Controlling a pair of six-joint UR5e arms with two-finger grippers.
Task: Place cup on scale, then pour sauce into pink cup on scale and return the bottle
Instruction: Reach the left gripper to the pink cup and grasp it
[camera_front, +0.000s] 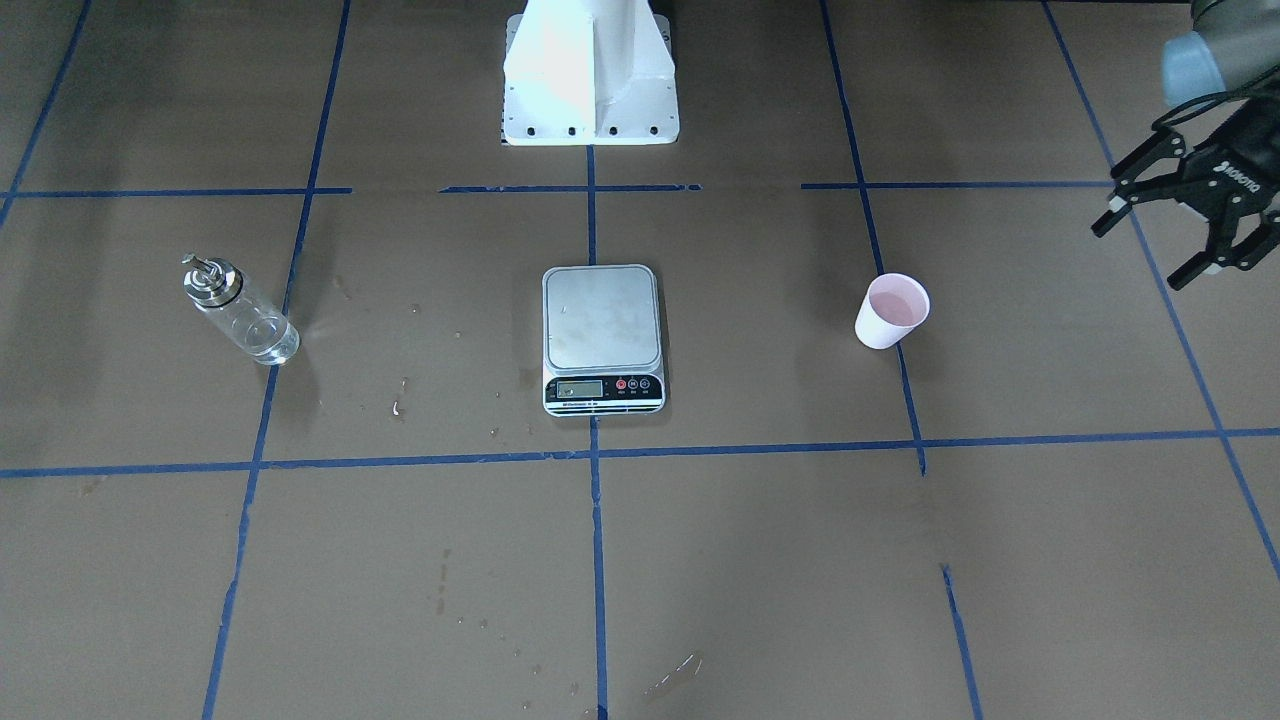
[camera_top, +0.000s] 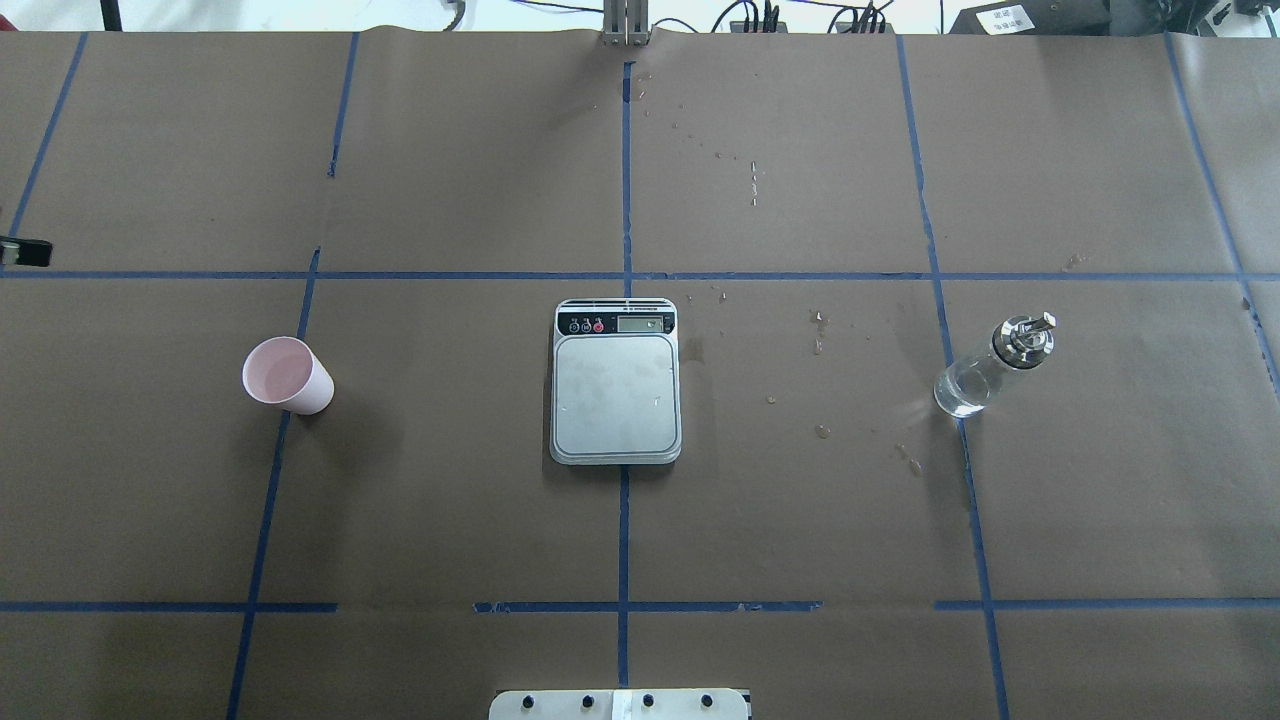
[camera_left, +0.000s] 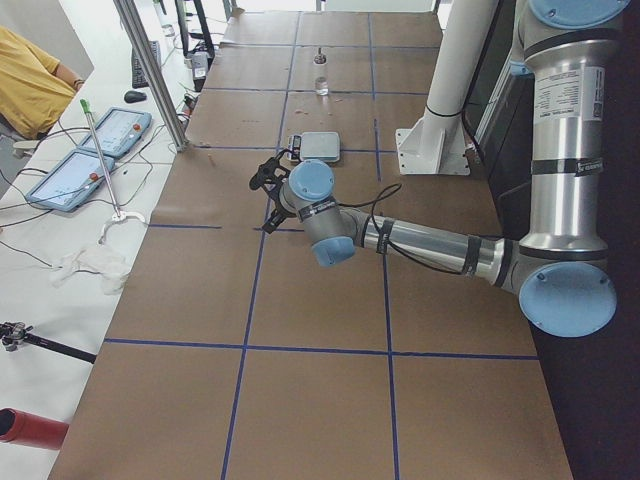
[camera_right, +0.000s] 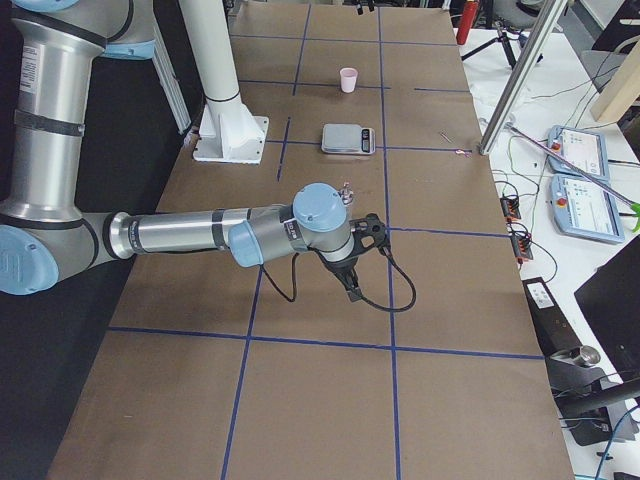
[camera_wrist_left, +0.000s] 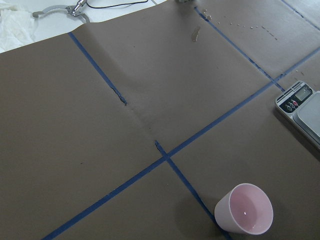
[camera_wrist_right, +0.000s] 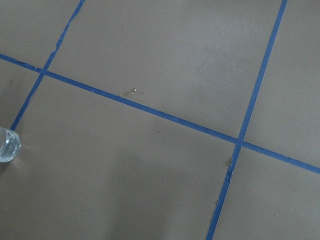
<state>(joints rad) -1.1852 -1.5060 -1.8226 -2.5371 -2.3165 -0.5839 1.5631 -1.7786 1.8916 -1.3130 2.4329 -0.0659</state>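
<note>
brown paper (camera_top: 450, 150) covers the whole table, divided into large squares by blue tape (camera_top: 625, 520). the robot's white base (camera_front: 590, 70) is mounted at the middle of the near edge on the robot's side.

scale (camera_top: 616, 392): lies flat at the table centre, on the middle tape line. the steel platform is bare. the black strip with the display (camera_top: 640, 323) faces away from the robot.

cup (camera_top: 288, 375): stands upright on the paper on the robot's left, on a tape line, well apart from the scale. the inside is pink. in the left wrist view it sits at the lower right, with one corner of the scale at the right edge.

bottle (camera_top: 985, 375): stands upright on the robot's right, beside a tape line, well apart from the scale. the silver cap (camera_top: 1022, 337) and spout are on top. the glass body is clear; the fill level cannot be read. its base shows at the left edge of the right wrist view.

small wet spots (camera_top: 820, 320) mark the paper between scale and bottle.

left gripper (camera_front: 1139, 256): held above the table, out beyond the cup on the robot's left and well apart from it. the fingers are spread wide with nothing between them.

right gripper (camera_right: 356, 275): held over the paper on the robot's right, seen in the right side view only; the fingers are spread wide.
</note>
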